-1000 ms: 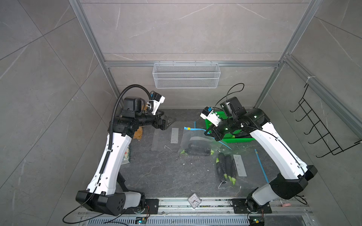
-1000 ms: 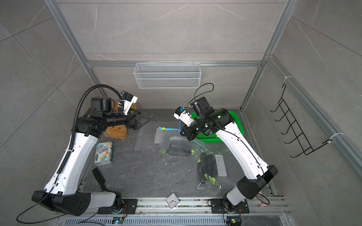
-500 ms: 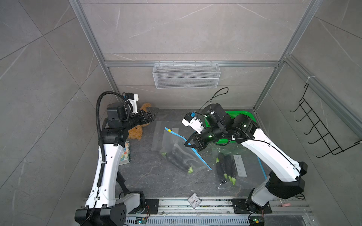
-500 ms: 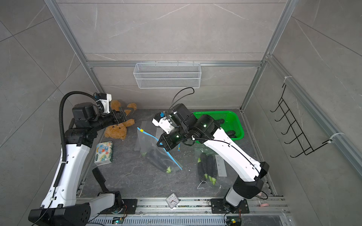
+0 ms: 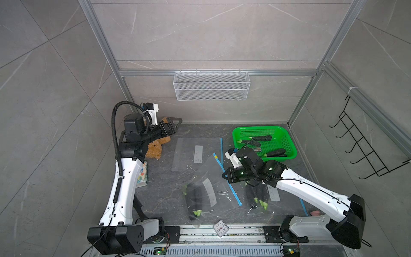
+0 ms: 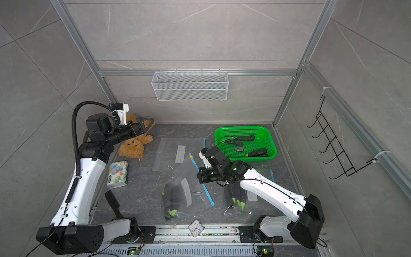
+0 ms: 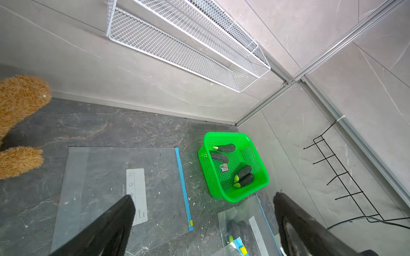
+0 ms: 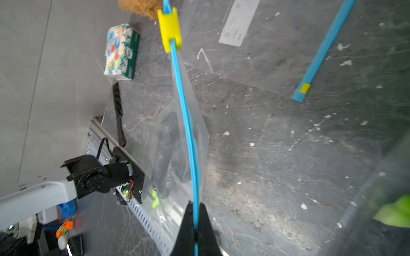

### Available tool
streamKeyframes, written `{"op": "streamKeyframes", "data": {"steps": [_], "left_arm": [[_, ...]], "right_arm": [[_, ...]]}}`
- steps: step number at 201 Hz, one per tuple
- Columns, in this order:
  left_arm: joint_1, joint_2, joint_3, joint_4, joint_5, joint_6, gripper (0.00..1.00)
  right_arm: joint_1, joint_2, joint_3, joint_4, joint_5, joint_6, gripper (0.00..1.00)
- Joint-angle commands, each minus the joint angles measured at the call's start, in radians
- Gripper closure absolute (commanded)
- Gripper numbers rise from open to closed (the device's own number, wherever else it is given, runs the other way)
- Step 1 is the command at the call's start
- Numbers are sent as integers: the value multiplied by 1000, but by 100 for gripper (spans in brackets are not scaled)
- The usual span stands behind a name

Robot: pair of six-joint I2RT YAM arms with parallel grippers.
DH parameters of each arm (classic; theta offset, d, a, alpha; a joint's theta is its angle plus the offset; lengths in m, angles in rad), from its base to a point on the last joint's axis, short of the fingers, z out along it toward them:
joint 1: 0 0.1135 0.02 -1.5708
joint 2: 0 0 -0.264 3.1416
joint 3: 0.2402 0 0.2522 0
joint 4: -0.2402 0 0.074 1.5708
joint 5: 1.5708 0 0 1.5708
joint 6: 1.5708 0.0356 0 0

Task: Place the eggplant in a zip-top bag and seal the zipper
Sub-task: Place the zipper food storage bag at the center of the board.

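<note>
1. Far on the left, near the back wall, the left gripper hung above the table with its fingers spread wide and nothing between them.
2. Just under this gripper lay a brown teddy bear. A tissue pack and a black comb lay closer to the front rail, well apart from the gripper.
3. Between the two grippers, an empty flat bag lay on the dark table, touched by neither of them.
4. Nearer to the right gripper was the zip-top bag. It hung down at a slant from the gripper, and its low end reached toward the front rail.
5. The eggplant was inside this bag, in the low part, away from the gripper.
6. The right gripper was clenched on the blue zipper strip of the zip-top bag. In the right wrist view both fingers pressed the strip from its two sides.
7. The yellow slider sat at the end of the strip far from the right gripper.
8. Below the right arm lay another bag with eggplants in it.
9. Behind the right gripper, toward the back wall, stood a green basket holding more eggplants.
</note>
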Motion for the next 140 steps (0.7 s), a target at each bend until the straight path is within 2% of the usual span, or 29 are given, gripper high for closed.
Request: {"op": "streamKeyframes", "data": {"steps": [1,54,82,140], "left_arm": [[4,1,-3,46,51,-8,0],[4,-7,-28,17,60,31,0],[4,-22,-57,6,58,54,0],[2,-26,-107,-3,45,62,0]], "right_arm": [[-8,-57,-63,106,94,49,100],[-119,-150,-249,155,138,82,100],[-185,-178,-300,135,108,67,100],[-216,-224,-357,32,105,56,100]]}}
